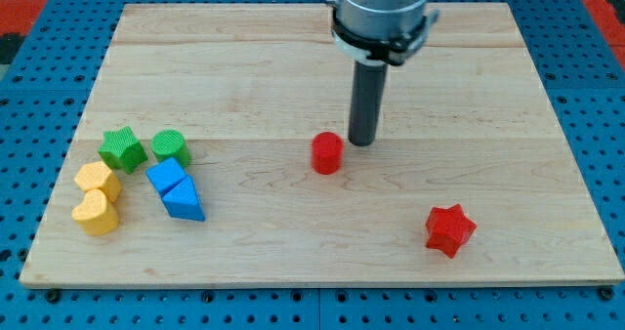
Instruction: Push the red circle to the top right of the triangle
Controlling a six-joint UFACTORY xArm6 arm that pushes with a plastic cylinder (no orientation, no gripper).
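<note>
No hand here, so nothing to pinch: my tip (362, 143) sits just right of the small red plastic circle (327, 153), which looks light and slide-prone, best pushed centrally toward the blue triangle (184, 202).

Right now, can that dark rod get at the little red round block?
Probably yes. My tip sits just to the upper right of the red circle, with only bare wooden board between them and no other block nearby.
</note>
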